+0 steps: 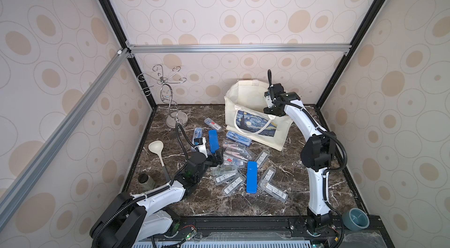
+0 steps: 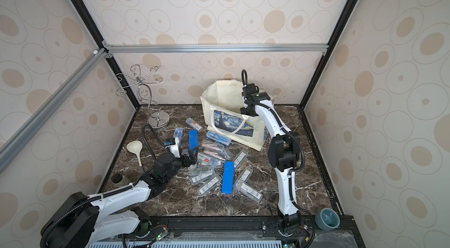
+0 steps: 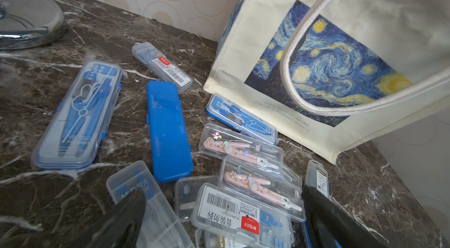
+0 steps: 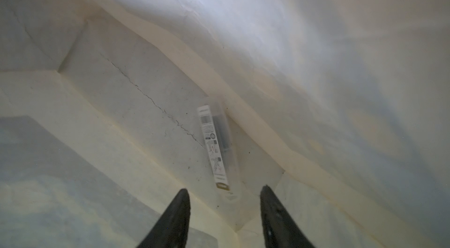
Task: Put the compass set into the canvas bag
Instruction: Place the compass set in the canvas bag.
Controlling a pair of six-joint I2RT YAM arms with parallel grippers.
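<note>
In both top views the canvas bag [image 1: 235,103] [image 2: 211,105] stands upright right of centre, at the back of the marble tabletop [image 1: 219,206], with its Starry Night print facing the camera. The right arm reaches down into the bag's open mouth, which hides its hand there. In the right wrist view the right hand [image 4: 224,188] is inside the bag, its two dark fingers spread apart and holding nothing. Just beyond the fingertips, in the lower middle of that frame, a clear compass case [image 4: 215,144] with a white label shows blurred against the bag's cream floor, beside a fold of the wall and clear of both fingers. The left hand [image 1: 218,158] [image 3: 222,190] is spread wide and empty, low over the heap of compass sets [image 1: 235,159] in the middle of the tabletop. A closed blue case [image 3: 168,130] lies in the centre of the left wrist view.
</note>
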